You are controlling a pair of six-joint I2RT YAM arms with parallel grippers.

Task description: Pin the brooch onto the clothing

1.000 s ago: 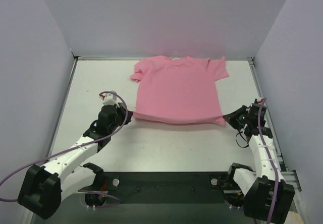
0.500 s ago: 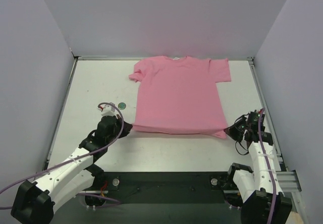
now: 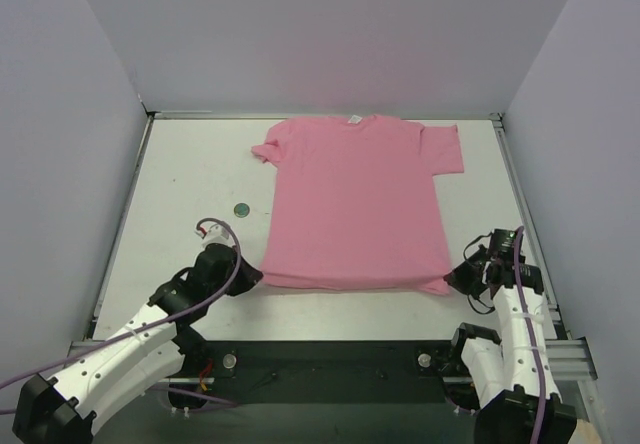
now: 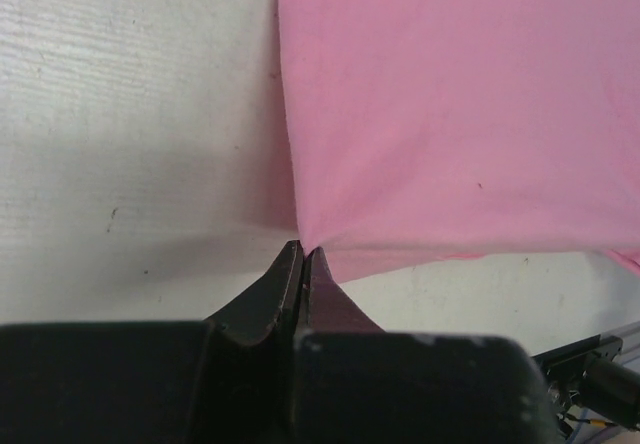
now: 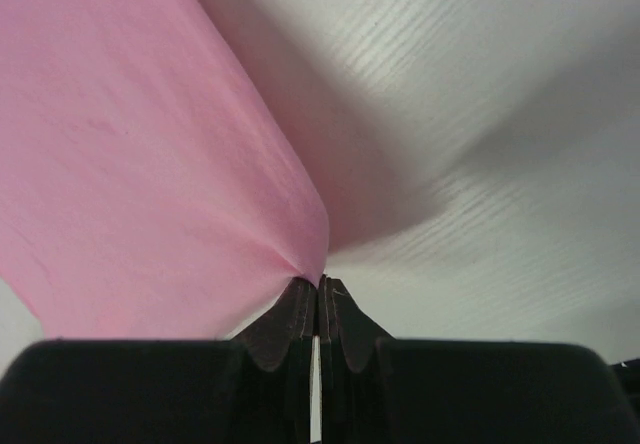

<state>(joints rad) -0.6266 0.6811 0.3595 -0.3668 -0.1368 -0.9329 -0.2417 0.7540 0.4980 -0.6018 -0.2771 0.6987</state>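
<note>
Nearest, the left end effector (image 3: 250,277) and right end effector (image 3: 457,279) each pinch a hem corner of the clothing (image 3: 355,199). Equal, low tension on both corners should lay it flat without bunching. Farther out, the brooch (image 3: 241,208) lies on the bench (image 3: 190,164), left of the clothing and apart from it.

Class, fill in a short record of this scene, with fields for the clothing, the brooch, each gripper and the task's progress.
clothing: pink T-shirt spread flat on the white table, neck label at the far edge
brooch: dark round disc on the table, left of the shirt, not touching it
left gripper: shut on the near left hem corner
right gripper: shut on the near right hem corner
progress: brooch not yet pinned
</note>
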